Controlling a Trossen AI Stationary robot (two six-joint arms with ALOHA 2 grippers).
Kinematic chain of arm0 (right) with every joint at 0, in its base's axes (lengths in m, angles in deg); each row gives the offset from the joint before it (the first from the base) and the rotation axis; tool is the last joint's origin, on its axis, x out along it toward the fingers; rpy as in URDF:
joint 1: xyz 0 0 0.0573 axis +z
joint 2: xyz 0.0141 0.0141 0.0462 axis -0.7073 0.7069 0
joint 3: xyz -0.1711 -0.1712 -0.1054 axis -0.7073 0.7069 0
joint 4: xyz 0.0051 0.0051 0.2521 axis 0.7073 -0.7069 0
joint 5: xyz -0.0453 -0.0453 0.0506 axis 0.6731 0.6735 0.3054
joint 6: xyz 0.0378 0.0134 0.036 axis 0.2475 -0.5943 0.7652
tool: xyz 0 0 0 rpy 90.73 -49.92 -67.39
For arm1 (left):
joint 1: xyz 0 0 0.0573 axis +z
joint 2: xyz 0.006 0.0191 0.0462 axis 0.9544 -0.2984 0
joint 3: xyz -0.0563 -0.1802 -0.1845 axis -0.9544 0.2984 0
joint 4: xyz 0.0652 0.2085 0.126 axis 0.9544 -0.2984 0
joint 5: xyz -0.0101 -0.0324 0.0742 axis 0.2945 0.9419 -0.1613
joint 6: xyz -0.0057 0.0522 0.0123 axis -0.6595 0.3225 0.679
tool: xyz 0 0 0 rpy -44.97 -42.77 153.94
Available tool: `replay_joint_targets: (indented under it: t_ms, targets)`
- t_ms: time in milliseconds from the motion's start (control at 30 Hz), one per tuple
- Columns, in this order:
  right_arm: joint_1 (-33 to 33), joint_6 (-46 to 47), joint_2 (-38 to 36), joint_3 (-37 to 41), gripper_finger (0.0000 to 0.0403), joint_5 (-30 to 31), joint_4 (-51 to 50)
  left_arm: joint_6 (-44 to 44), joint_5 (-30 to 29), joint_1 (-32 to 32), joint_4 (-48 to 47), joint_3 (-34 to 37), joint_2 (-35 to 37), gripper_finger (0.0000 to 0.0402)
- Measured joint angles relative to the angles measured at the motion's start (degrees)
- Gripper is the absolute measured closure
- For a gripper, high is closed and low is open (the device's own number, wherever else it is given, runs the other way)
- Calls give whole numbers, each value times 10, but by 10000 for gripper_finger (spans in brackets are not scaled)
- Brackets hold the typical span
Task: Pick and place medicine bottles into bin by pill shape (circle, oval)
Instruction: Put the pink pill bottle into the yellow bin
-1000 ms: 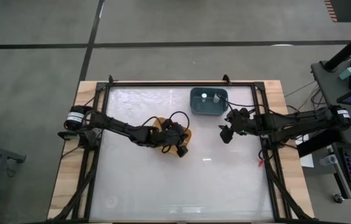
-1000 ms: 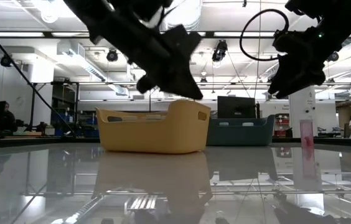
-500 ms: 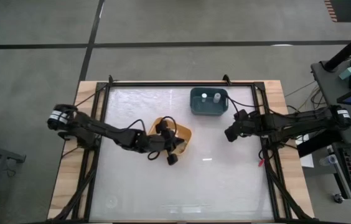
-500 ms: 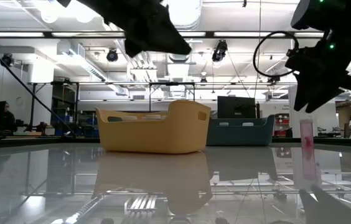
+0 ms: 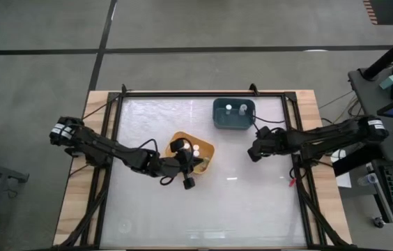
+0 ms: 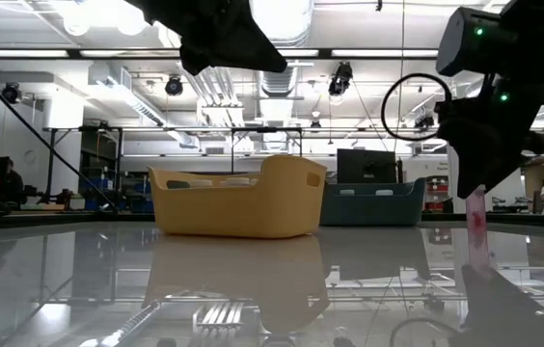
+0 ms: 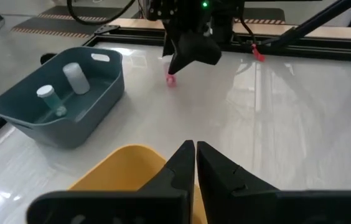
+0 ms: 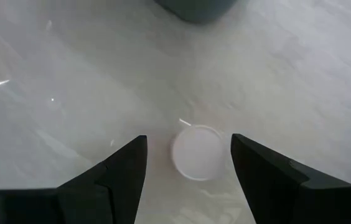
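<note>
Glossy white table [image 5: 252, 209] from above: the right gripper [image 5: 254, 150] hangs near the teal tub [image 5: 219, 120]; the left gripper [image 5: 187, 183] hangs over the orange tub [image 5: 209, 155], farther off. Level view: a pink bottle [image 6: 476, 220] stands upright under the right arm. Left wrist: left fingers pressed together, empty. Right wrist: the bottle's cap [image 8: 198, 152] lies straight below, between wide-spread fingers, axis vertical.

A glossy white table [image 5: 238, 202] is framed by wood. An orange-yellow tub [image 5: 205, 149], a teal tub [image 5: 219, 118] and one white-capped bottle [image 8: 198, 152] are set on it.
</note>
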Motion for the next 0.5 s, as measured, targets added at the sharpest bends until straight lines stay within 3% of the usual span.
replay_joint_targets:
  t_ms: [167,500]
  targets:
    - [0,-5,19,0,200,0,7,0,-5,0,1,0,0,400]
    - [0,-11,22,0,306,0,8,-1,-12,0,2,0,0,400]
